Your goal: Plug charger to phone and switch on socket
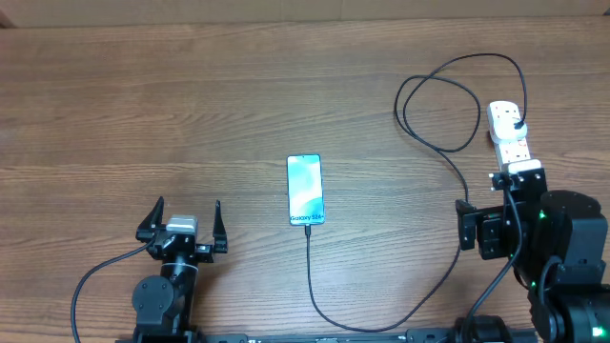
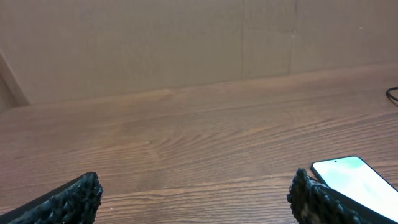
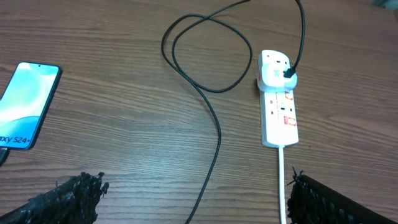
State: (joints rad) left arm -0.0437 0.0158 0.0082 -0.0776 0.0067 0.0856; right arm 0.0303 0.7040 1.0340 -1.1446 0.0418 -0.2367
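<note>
The charger (image 1: pixel 309 267) looks seated in the phone (image 1: pixel 305 190) at centre frame. The socket (image 1: pixel 508 133) lies upper right. Left gripper (image 1: pixel 188 208) and right gripper (image 3: pixel 194 183) are both spread. The right should press squarely on the red switch nearest the plug.

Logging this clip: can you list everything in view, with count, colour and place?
phone: one, black-edged, pale blue screen, table centre
charger: one, black cable, reaches the phone's text end, loops right, plug in socket
socket: one, white strip, red markings, far right
table: one, brown wood, under everything
left tool: one, black, open, left of phone
right tool: one, black, open, by the socket's cord end
</note>
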